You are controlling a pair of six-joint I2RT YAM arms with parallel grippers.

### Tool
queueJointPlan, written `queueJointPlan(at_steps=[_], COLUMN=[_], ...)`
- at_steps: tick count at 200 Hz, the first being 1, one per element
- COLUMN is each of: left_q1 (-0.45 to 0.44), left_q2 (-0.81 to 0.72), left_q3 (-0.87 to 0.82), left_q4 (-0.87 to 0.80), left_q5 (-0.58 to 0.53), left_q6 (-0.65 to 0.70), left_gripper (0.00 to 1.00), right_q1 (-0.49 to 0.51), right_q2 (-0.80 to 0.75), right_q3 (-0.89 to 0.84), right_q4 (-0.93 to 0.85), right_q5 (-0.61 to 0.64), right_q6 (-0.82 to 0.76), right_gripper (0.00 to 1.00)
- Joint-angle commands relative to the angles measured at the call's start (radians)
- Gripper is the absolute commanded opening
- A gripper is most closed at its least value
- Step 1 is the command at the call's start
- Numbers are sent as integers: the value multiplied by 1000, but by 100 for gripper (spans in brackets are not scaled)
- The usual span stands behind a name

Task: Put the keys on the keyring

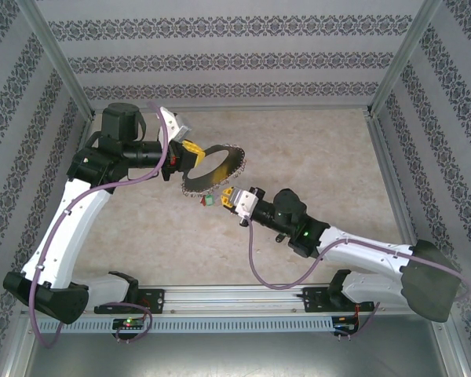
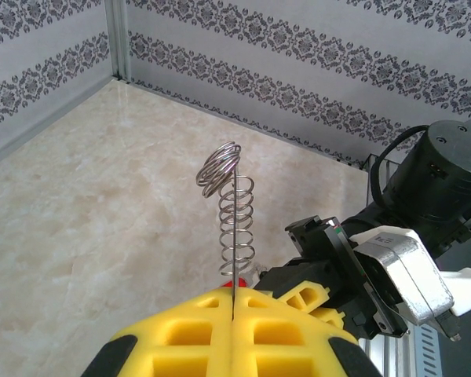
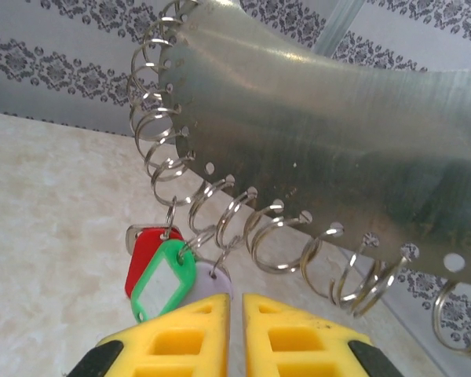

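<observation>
My left hand point(image 1: 192, 149) is clamped on the keyring point(image 1: 220, 166), a thin grey metal plate with a row of wire rings threaded through holes along its edge. I hold it up over the middle of the counter point(image 1: 314, 149), a little to the left of centre, with its ringed edge turned toward the near side. From my left wrist, the yellow fingers point(image 2: 298, 330) are pressed together on the plate's edge. The keyring point(image 2: 235, 212) rises from them edge-on, and its rings look like a coil against the counter point(image 2: 78, 220).

My right hand point(image 1: 229, 196) sits just near and right of the keyring, right beside what hangs from its near edge. From my right wrist, the keyring point(image 3: 314, 118) spreads overhead with its rings curling down from it. Three things dangle from rings at the left end: a red key point(image 3: 145, 263), a green tag point(image 3: 163, 281) in front of it, and a lilac tag point(image 3: 212, 281) to its right. They hang clear of the counter point(image 3: 55, 204).

My right hand point(image 3: 236, 314) is narrow, its yellow fingers point(image 3: 298, 338) almost together with a slim gap left. The lilac tag sits right at the left fingertip. I cannot tell whether I pinch it or merely touch it.
</observation>
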Motion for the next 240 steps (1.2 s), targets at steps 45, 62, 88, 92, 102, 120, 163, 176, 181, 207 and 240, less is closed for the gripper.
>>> queueJointPlan(at_steps=[45, 62, 88, 92, 102, 120, 163, 176, 181, 207, 240], left_q1=[-12, -12, -14, -15, -15, -16, -28, -49, -63, -132, -276], left_q2=[-44, -46, -55, -58, -62, -65, -67, -52, -39, 86, 206], left_q3=[1, 0, -6, -9, -14, -14, 2, 23, 46, 249, 422], left_q4=[32, 32, 41, 46, 53, 55, 40, 0, -27, -261, -421], left_q5=[20, 12, 3, 3, 2, -3, -126, -226, -273, -518, -844], left_q6=[-4, -7, -17, -19, -22, -27, -45, -42, -46, -80, -59], left_gripper=[0, 0, 0, 0, 0, 0, 0, 0, 0, 0, 0], right_q1=[16, 18, 22, 22, 24, 24, 28, 31, 32, 37, 49], right_q2=[56, 64, 63, 63, 62, 60, 36, 27, 23, 22, 54], right_q3=[69, 67, 50, 48, 43, 29, -14, -25, -28, -30, -22], right_q4=[68, 100, 145, 146, 146, 146, 146, 146, 146, 162, 217], right_q5=[-52, -24, 45, 63, 100, 142, 176, 177, 176, 168, 152], right_q6=[17, 28, 47, 50, 50, 48, 64, 70, 71, 82, 99], right_gripper=[16, 17, 21, 21, 22, 23, 23, 23, 23, 22, 20])
